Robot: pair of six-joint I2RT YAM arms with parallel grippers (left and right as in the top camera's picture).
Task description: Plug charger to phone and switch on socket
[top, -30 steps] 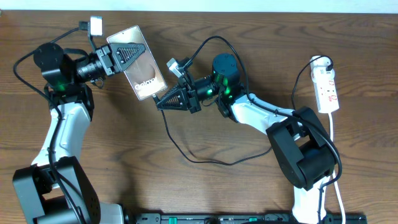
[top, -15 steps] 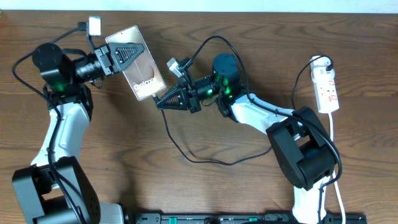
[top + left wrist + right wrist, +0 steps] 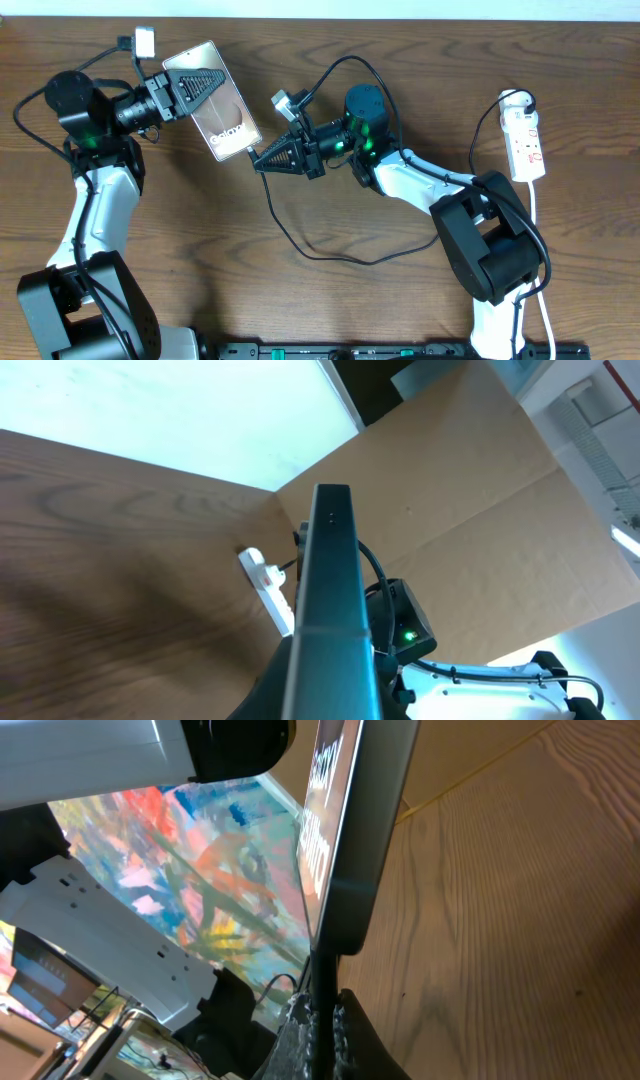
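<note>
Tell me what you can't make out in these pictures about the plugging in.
Whether the charger tip is seated in the phone: too small overhead; in the right wrist view, dark against dark above the right gripper.
The socket switch position: too small overhead; partly behind the phone in the left wrist view.

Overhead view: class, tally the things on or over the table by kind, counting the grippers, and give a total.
phone: 1
charger: 1
socket: 1
grippers: 2, the left gripper and the right gripper
Total: 5
</note>
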